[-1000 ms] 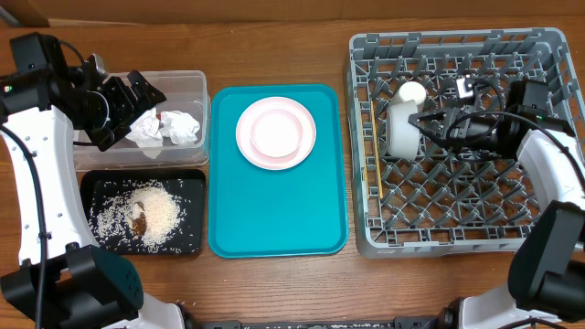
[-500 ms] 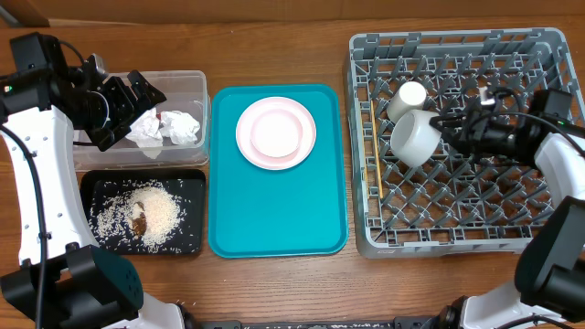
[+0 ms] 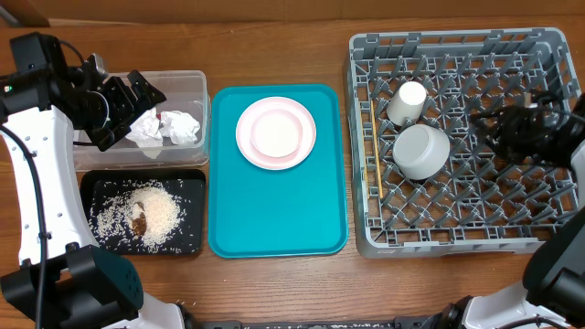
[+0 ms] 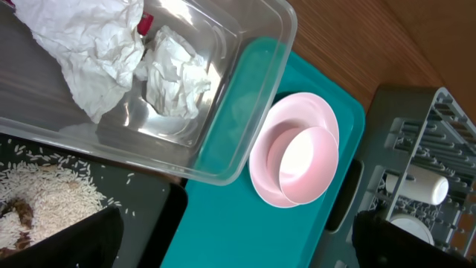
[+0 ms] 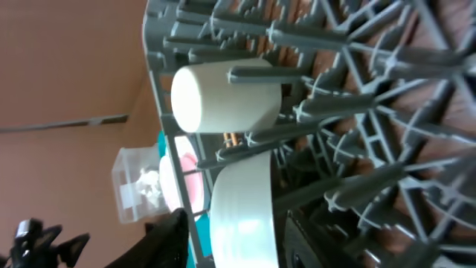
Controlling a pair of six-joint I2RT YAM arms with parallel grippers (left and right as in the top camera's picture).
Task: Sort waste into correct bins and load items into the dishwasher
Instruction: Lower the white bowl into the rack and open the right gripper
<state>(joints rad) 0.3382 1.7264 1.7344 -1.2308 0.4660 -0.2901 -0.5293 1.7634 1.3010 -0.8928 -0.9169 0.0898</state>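
On the counter [image 3: 274,283] the loading step is in hand, and it is judged partly done. In the rack [image 3: 457,219] a grey-white bowl [image 3: 421,152] is seen mouth down, just beside an upturned cup [image 3: 407,100], with chopsticks [image 3: 376,169] laid along the left wall. On the teal tray [image 3: 274,210] the plate [image 3: 245,137] is not yet loaded, and the pink bowl [image 3: 276,133] is carried on it. Napkins [image 3: 178,126] are held in the tub [image 3: 187,155]; rice [image 3: 155,215] is spread in the black tray [image 3: 187,183].

The right end effector [image 3: 494,135] is found over the rack, apart from the grey-white bowl, released and grasping nothing. The left end effector [image 3: 137,110] is poised above the tub, fully released and empty.

Next, the pink bowl should be taken by its rim and lifted clear of the plate, then carried to a free part of the rack. The plate would be left for afterwards, since nothing can be gripped under the bowl.
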